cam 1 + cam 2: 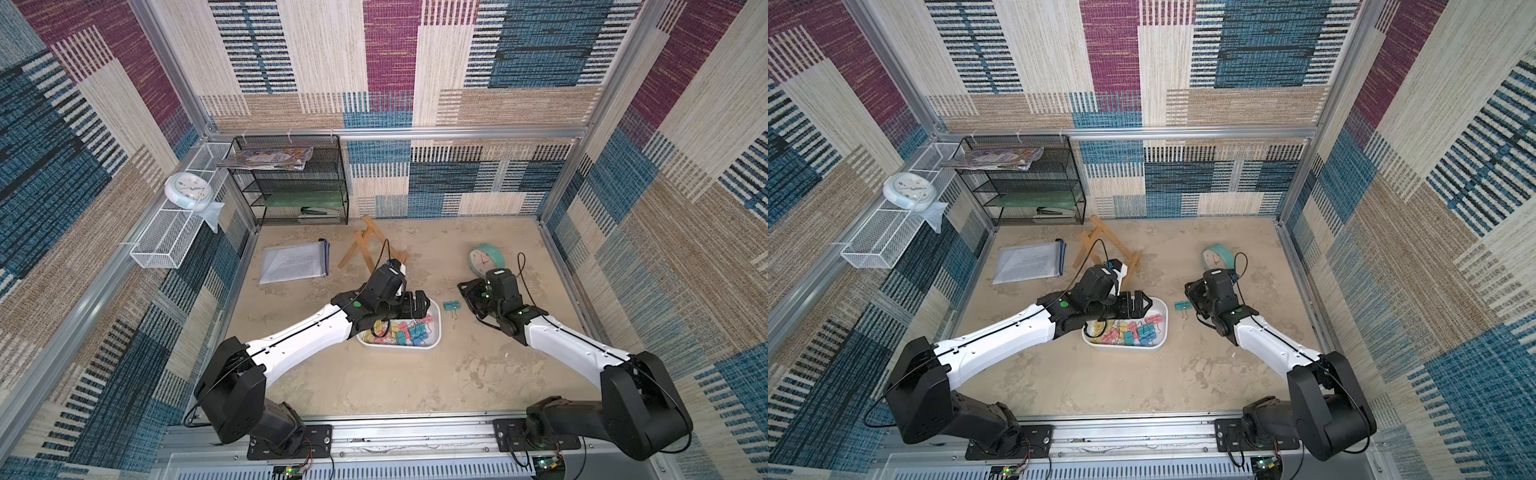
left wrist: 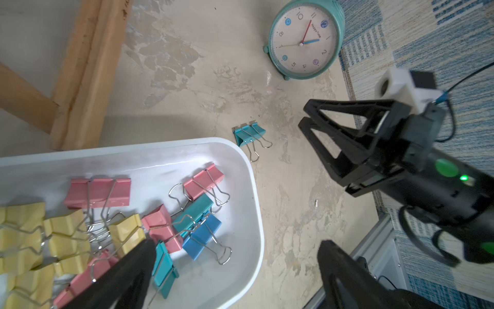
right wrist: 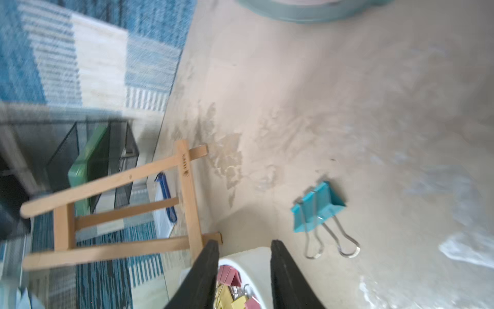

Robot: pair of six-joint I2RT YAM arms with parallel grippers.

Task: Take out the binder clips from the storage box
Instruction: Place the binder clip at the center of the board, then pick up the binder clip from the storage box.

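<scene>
The storage box (image 1: pixel 436 322) (image 1: pixel 1165 318) is a shallow white tray at mid-table. It holds several pink, yellow, teal and blue binder clips (image 1: pixel 402 332) (image 1: pixel 1129 332) (image 2: pixel 165 227). My left gripper (image 1: pixel 422 305) (image 1: pixel 1142 305) (image 2: pixel 236 244) hangs over the box's far end, jaws wide open and empty. One teal binder clip (image 1: pixel 451 306) (image 1: pixel 1182 306) (image 2: pixel 250 135) (image 3: pixel 316 207) lies free on the table just right of the box. My right gripper (image 1: pixel 467 296) (image 1: pixel 1196 294) (image 3: pixel 243 243) hovers beside that clip, jaws parted with nothing between them.
A teal clock (image 1: pixel 486 258) stands behind my right gripper. A wooden easel (image 1: pixel 365 245) lies behind the box, with a document pouch (image 1: pixel 295 262) to its left. A black mesh rack (image 1: pixel 291 183) stands at the back left. A white wire basket (image 1: pixel 166 237) on the left wall carries a white clock.
</scene>
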